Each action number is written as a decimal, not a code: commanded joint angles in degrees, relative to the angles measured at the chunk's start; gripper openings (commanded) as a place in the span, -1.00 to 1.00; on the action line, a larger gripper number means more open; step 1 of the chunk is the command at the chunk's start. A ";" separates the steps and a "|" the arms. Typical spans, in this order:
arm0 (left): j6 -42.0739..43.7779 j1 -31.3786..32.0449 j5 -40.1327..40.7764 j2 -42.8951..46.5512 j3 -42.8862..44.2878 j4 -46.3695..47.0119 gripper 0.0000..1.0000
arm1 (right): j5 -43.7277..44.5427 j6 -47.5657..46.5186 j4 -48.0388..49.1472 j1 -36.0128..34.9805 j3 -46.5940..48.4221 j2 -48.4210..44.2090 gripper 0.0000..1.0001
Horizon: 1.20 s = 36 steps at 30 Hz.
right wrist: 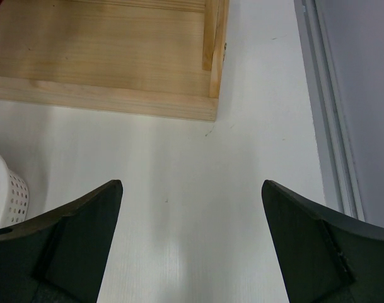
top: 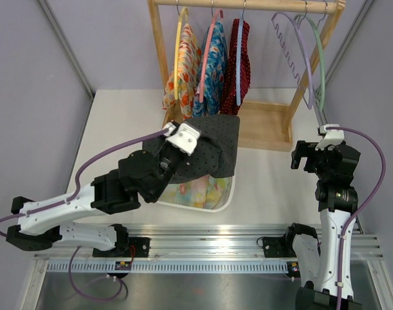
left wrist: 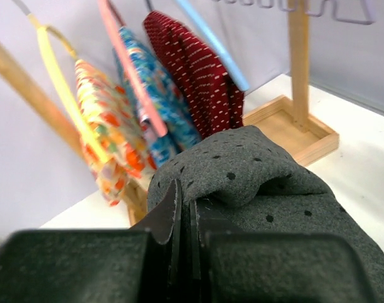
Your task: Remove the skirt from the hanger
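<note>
Held the grey dotted skirt [top: 212, 148] in the left gripper [left wrist: 185, 211], jaws pinched tight on a raised fold near one edge, presumably so the cloth could hang free and be carried clear of the rack. Found the skirt off any hanger, draped above the white basket [top: 230, 194] and covering its far half, with floral fabric [top: 199, 192] showing in the near part; judged that spot as merely passed over while carrying the skirt. Read the skirt as spread fairly wide, its long axis probably running across the table from left to right, the gripped edge at the left and the loose cloth spreading right and sagging toward the near side; could not tell waistband from hem under the bunching. Saw behind it, on the wooden rack [top: 159, 51], a yellow hanger [top: 177, 58], a pink hanger [top: 207, 51] and a blue hanger [top: 239, 58], each bearing a patterned garment, then a lilac hanger [top: 299, 45] and a green hanger [top: 321, 64] bare further right. Found the right gripper [right wrist: 192, 183] with fingers spread wide and nothing between them, hovering over bare table [right wrist: 255, 95] just beside the rack's wooden base [right wrist: 103, 63], probably parked out of the way.
</note>
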<state>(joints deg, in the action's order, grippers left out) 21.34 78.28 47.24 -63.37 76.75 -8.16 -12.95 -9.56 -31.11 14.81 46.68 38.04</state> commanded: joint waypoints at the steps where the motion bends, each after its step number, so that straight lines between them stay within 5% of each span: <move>1: -5.93 -0.41 5.31 5.44 0.59 -1.93 -1.00 | 1.00 0.51 2.81 0.40 0.08 -0.07 0.99; 14: -40.75 -1.02 15.50 15.38 4.11 -32.41 -1.00 | 1.00 0.51 3.08 0.75 -0.01 0.01 0.99; 23: -52.98 -2.43 16.40 15.83 2.71 -38.42 -1.00 | 0.91 0.51 3.08 1.10 -0.09 -0.07 0.99; 27: -54.47 -8.13 5.81 14.95 -1.67 -32.98 -1.00 | 0.73 0.60 3.08 1.19 -0.09 -0.25 0.99; 31: -57.81 -23.13 -10.13 10.65 -7.04 -27.62 -1.00 | 0.82 0.60 3.08 1.28 -0.09 -0.34 0.99; 36: -61.58 -34.66 -22.77 3.02 -10.56 -20.32 -1.00 | 0.91 0.51 2.99 1.36 -0.27 -1.21 0.99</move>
<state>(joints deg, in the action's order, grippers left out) -35.14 49.19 37.32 -57.28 67.22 -38.54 -12.93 -9.56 -31.07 15.75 46.48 37.67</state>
